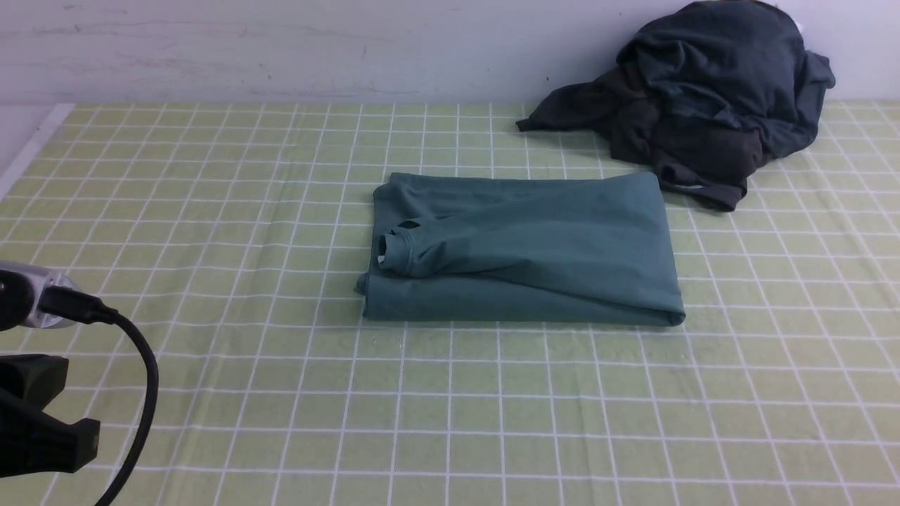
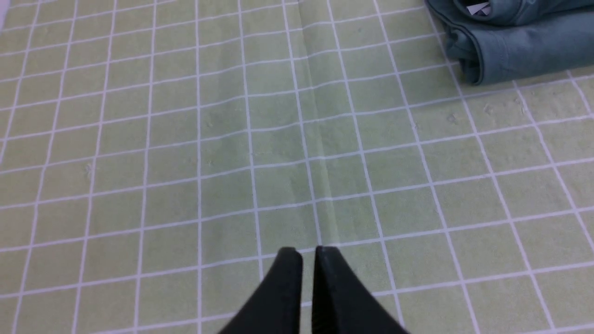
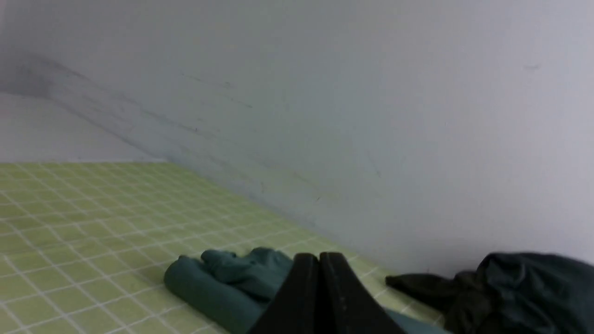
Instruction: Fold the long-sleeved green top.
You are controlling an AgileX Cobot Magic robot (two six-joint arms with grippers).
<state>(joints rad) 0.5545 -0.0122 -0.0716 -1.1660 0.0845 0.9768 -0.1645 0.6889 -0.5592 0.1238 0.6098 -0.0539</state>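
Green LS top lies folded on the checked cloth, upper centre of the front view, and it's a wide, low bundle! One layer runs on a slant across it, ending in a bunched cuff-like end at the bundle's left; a straight folded strip shows along the lower edge, w/ a rounded corner at lower right.

Dark clothing heap sits upper right of frame, just beside the top's upper right corner, pale wall behind.

L arm shows at the left edge of the front view, black cable curving down beside it. L gripper: tips nearly together, nothing between 'em, over bare cloth, well apart from the top. R gripper: clenched, no fabric in its tips, w/ top and heap both in its wrist view.
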